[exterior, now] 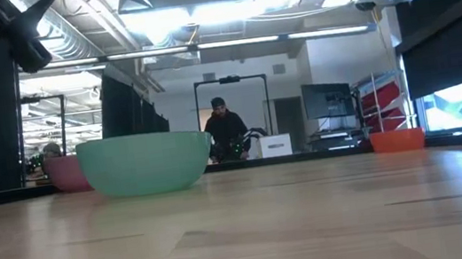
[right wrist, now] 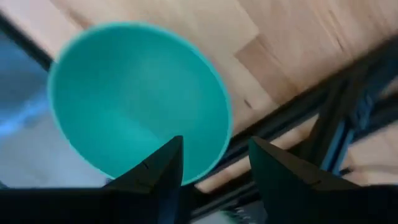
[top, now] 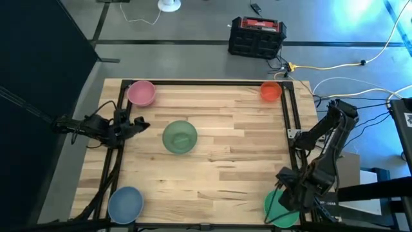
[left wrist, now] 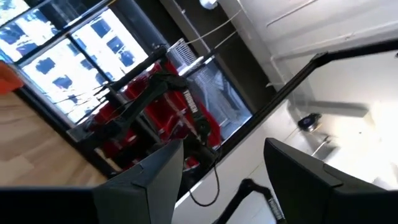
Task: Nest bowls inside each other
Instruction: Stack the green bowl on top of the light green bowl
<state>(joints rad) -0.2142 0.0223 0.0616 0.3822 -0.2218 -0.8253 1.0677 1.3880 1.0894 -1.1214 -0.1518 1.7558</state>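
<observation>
Five bowls rest on their bases on the wooden table. The pink bowl (top: pixel 141 93) is at the far left, the orange-red bowl (top: pixel 270 91) at the far right, the muted green bowl (top: pixel 179 137) left of the middle, and the light blue bowl (top: pixel 125 204) at the near left. The bright green bowl (right wrist: pixel 137 106) sits at the near right corner (top: pixel 273 207). My right gripper (right wrist: pixel 211 163) hangs open over that bowl's rim (right wrist: pixel 222 140), pointing down, one finger over the hollow and one outside; no touch shows. My left gripper (top: pixel 134 125) stands open by the left edge, with nothing between its fingers.
Black frame rails (top: pixel 293 122) run along the table's edges. A black toolbox (top: pixel 256 37) and cables lie on the floor beyond the far edge. A person (exterior: pixel 227 130) stands in the room behind the table. Bare wood lies between the muted green and bright green bowls.
</observation>
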